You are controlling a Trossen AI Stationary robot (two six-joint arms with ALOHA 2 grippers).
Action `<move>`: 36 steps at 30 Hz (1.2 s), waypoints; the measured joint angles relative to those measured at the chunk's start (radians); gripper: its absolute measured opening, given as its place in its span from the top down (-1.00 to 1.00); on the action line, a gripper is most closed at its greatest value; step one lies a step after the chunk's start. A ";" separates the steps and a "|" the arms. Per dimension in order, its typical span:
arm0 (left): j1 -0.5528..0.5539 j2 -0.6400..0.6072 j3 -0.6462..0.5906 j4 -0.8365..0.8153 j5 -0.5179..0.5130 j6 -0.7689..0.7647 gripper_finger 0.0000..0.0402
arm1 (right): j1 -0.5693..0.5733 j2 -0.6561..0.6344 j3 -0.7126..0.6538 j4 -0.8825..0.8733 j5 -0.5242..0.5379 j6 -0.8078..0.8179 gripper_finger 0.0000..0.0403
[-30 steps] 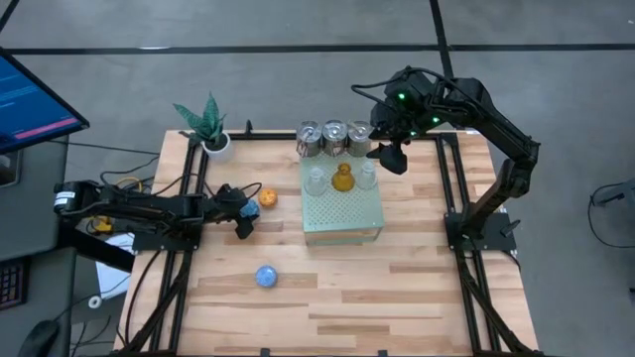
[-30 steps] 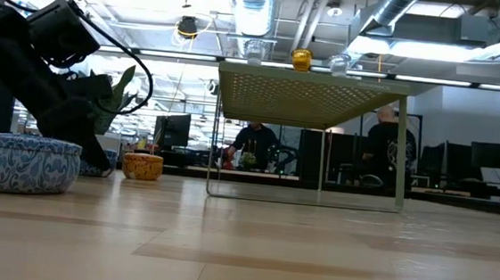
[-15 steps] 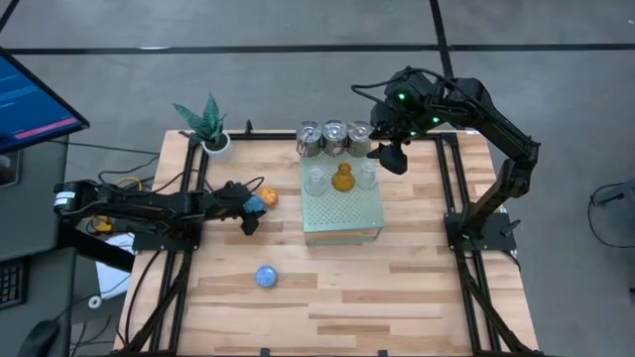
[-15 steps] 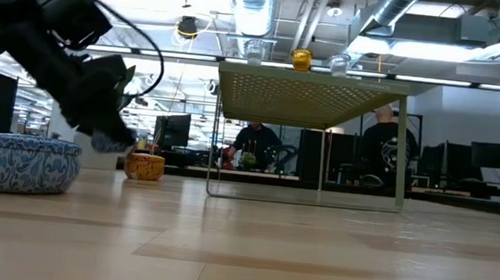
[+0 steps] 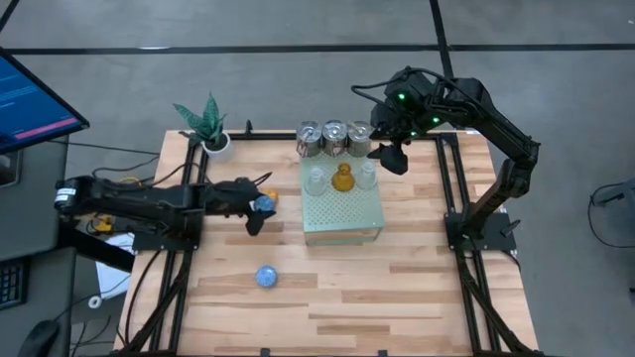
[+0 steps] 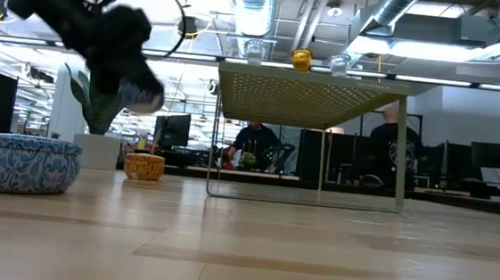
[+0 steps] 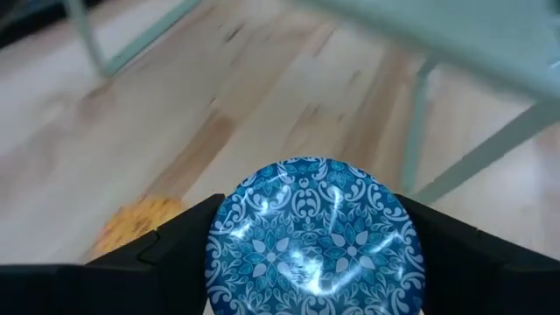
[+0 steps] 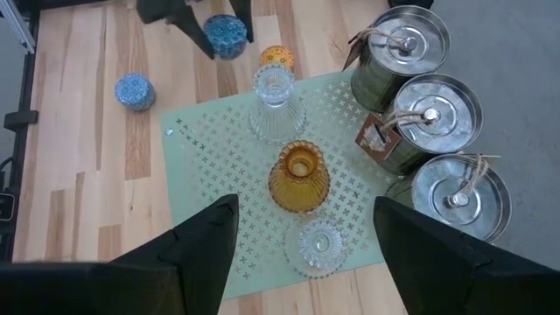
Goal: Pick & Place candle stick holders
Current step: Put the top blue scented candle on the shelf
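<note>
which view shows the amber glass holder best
The right wrist view: the amber glass holder shows large from above on the pale-green block, between two clear ones. The high view shows it small, the low view only its top, the left wrist view not at all.

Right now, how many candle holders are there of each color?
Silver: 3, lined up on the green block, along its back edge
Clear glass: 2
Amber glass: 1
Blue: 2, one held by the left gripper, one on the table
Orange: 1
Total: 9
</note>
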 joint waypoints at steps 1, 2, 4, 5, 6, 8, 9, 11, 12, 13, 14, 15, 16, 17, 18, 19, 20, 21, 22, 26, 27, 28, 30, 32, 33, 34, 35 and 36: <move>-0.008 0.000 0.019 0.000 0.001 0.000 -0.50 | 0.000 0.000 0.000 0.000 0.000 -0.001 -0.27; -0.016 0.000 0.037 0.000 0.001 0.000 -0.50 | 0.000 0.000 0.000 0.000 0.000 -0.001 -0.27; -0.033 0.000 0.078 -0.001 -0.001 0.000 -0.50 | 0.000 0.000 0.000 0.000 0.001 -0.004 -0.27; -0.042 0.000 0.100 -0.001 -0.002 0.000 -0.50 | 0.000 0.000 0.000 0.000 0.001 -0.012 -0.27; -0.052 0.000 0.123 -0.001 -0.003 0.000 -0.50 | 0.000 0.000 0.000 0.000 0.002 -0.018 -0.27; -0.070 0.000 0.169 0.000 -0.003 0.000 -0.50 | 0.000 0.000 0.000 0.000 0.002 -0.024 -0.27; -0.078 0.000 0.190 0.000 -0.003 0.000 -0.50 | 0.000 0.000 0.000 0.000 0.001 -0.026 -0.27; -0.093 0.002 0.232 0.000 -0.003 0.005 -0.50 | 0.000 0.000 0.000 0.000 0.001 -0.027 -0.27; -0.099 0.006 0.252 0.001 -0.004 0.008 -0.50 | 0.000 0.000 0.000 0.000 0.001 -0.027 -0.27; -0.104 0.011 0.271 0.001 -0.005 0.013 -0.50 | 0.000 0.000 0.000 0.000 0.001 -0.027 -0.27; -0.109 0.017 0.288 0.000 -0.008 0.021 -0.50 | 0.000 0.000 0.000 0.000 0.001 -0.027 -0.27; -0.112 0.028 0.308 0.000 -0.011 0.030 -0.50 | 0.000 0.000 0.000 0.000 0.001 -0.027 -0.27; -0.113 0.041 0.326 0.004 -0.011 0.040 -0.50 | 0.000 0.000 0.000 0.000 0.001 -0.027 -0.27; -0.116 0.055 0.340 0.004 -0.012 0.052 -0.50 | 0.000 0.000 0.000 0.000 0.001 -0.027 -0.27; -0.116 0.073 0.356 0.000 -0.013 0.058 -0.50 | 0.000 0.000 0.000 0.000 0.001 -0.027 -0.27; -0.116 0.094 0.372 0.000 -0.013 0.062 -0.50 | 0.000 0.000 0.000 0.000 0.001 -0.027 -0.27; -0.116 0.116 0.387 0.001 -0.013 0.063 -0.50 | 0.000 0.000 0.000 0.000 0.001 -0.027 -0.27; -0.116 0.138 0.399 0.000 -0.012 0.064 -0.50 | 0.000 0.000 0.000 0.000 0.001 -0.027 -0.27; -0.116 0.160 0.411 0.000 -0.007 0.065 -0.50 | 0.000 0.000 0.000 0.000 0.001 -0.027 -0.27; -0.116 0.253 0.453 0.000 -0.005 0.065 -0.50 | 0.000 0.000 0.000 0.001 0.001 -0.027 -0.27; -0.116 0.275 0.466 0.000 -0.005 0.065 -0.50 | 0.000 0.000 0.000 0.001 0.001 -0.027 -0.27; -0.116 0.297 0.478 0.000 -0.005 0.065 -0.50 | 0.000 0.000 0.000 0.001 0.001 -0.027 -0.27; -0.116 0.340 0.506 0.001 -0.005 0.065 -0.50 | 0.000 0.000 0.000 0.001 0.000 -0.027 -0.27; -0.116 0.380 0.530 0.002 -0.007 0.065 -0.50 | 0.000 0.000 0.000 0.001 -0.001 -0.027 -0.27; -0.116 0.402 0.543 0.002 -0.015 0.065 -0.50 | 0.000 0.000 0.000 0.001 -0.001 -0.027 -0.27; -0.116 0.422 0.554 0.003 -0.024 0.067 -0.50 | 0.000 0.000 0.000 0.001 -0.001 -0.027 -0.27; -0.116 0.440 0.563 0.002 -0.025 0.073 -0.50 | 0.000 0.000 0.000 0.001 -0.001 -0.027 -0.27; -0.117 0.459 0.573 -0.001 -0.026 0.080 -0.50 | 0.000 0.000 0.000 0.000 -0.001 -0.027 -0.27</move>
